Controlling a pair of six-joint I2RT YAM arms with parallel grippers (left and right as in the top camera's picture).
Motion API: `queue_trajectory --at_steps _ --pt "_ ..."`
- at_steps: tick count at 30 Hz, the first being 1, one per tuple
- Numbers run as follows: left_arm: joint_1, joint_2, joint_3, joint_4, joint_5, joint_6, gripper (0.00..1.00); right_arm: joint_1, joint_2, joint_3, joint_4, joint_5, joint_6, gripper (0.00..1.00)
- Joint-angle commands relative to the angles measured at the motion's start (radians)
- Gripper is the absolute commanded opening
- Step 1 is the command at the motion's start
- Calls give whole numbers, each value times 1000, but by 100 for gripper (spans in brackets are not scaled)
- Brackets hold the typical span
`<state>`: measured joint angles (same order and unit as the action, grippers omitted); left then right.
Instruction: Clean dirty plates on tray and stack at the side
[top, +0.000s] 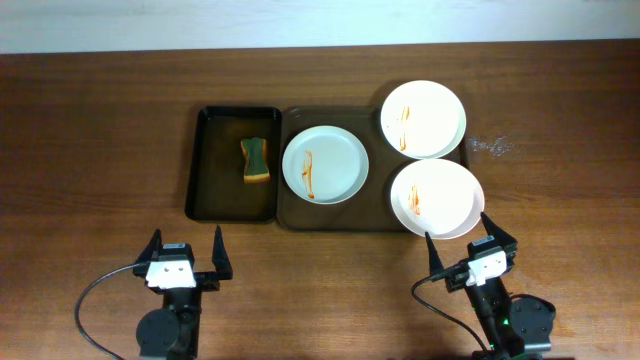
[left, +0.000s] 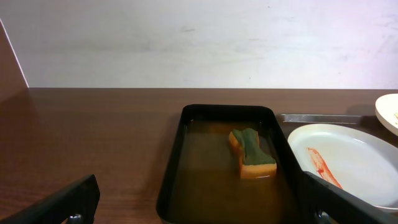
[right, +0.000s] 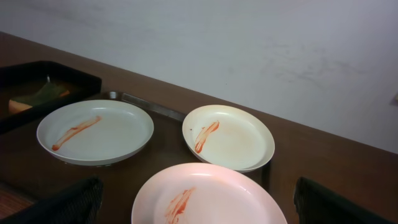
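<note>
My left tool (top: 187, 240) hangs above bare wood close to the near edge of the brown wood-grain table (top: 90, 150), left of centre. Its jaws are spread wide and hold nothing. My right tool (top: 459, 232) hangs by the same edge, right of centre, just as wide and just as empty.

The large dark brown-grey rectangular tray (top: 340, 215) lies around the middle of the table, a little toward the right edge. All three round white plates rest on it, none stacked.

- **The left white plate (top: 325, 164)** sits fully inside the tray at its left end, with a thin orange-red streak down its middle.
- **The far white plate (top: 422, 119)** overhangs the tray's far right corner and carries a streak left of its centre.
- **The near white plate (top: 437, 198)** overhangs the tray's near right corner, also streaked. In the overhead view its near rim lines up with my right tool's fingertips, and in my right wrist view it lies ahead, between the fingers.

The far and near plates lie just beside each other, and I cannot tell whether their rims touch.

Against the big tray's left side stands a narrower black rectangular tray (top: 215, 190). A yellow-green sponge (top: 256, 160) lies in its far right part. My left wrist view looks straight down the length of that tray.
</note>
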<state>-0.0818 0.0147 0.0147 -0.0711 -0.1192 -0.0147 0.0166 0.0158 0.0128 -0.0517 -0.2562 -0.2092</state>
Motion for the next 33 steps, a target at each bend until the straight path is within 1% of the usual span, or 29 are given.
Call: queue_trajectory --at_steps 1,23,26,29,30,33 --pt "7 -8 -5 -2 11 19 100 10 -3 -7 -3 -6 4 98" --pt "7 -8 -5 13 11 19 100 10 -3 -7 -3 -5 4 98" --pt "6 -8 -5 55 63 17 100 10 -3 -7 9 4 4 98" --pt "6 -8 -5 134 248 15 100 10 -3 -7 14 -7 4 98" --pt "6 -8 -5 149 251 15 100 10 -3 -7 25 -30 4 98" --pt "6 24 3 169 254 7 100 10 -3 2 61 -2 4 98"
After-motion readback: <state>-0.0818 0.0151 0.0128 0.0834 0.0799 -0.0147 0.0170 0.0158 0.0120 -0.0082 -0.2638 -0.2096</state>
